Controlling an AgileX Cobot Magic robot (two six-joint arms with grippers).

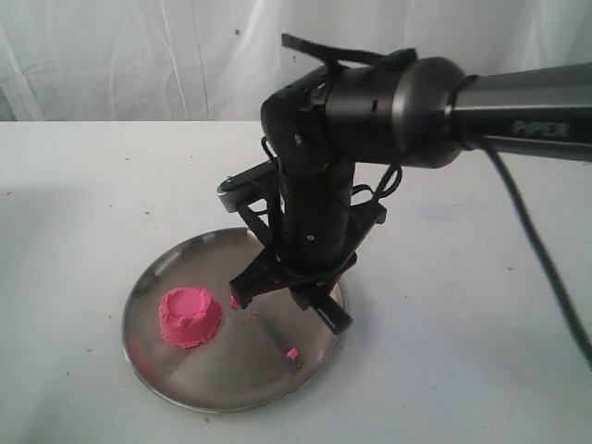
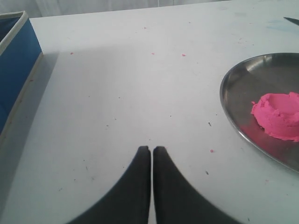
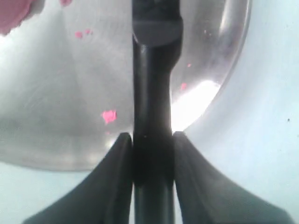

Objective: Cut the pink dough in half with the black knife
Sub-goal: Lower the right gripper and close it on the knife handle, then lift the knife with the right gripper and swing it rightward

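Note:
The pink dough [image 1: 190,317] is one rounded lump with a dented top, lying on the left part of the round steel plate [image 1: 213,379]. It also shows at the edge of the left wrist view, dough [image 2: 278,116] on plate [image 2: 233,74]. My right gripper [image 1: 291,282] hangs over the plate's middle, to the right of the dough, shut on the black knife [image 3: 152,93]. The knife's handle runs between the fingers [image 3: 117,158], gripper [image 3: 152,135]. My left gripper [image 2: 152,148] is shut and holds nothing, over bare table left of the plate.
Small pink crumbs [image 1: 292,352] lie on the plate and table. A blue box [image 2: 14,70] stands at the table's far left. The right arm's cable [image 1: 536,240] trails over the table on the right. A white curtain hangs behind.

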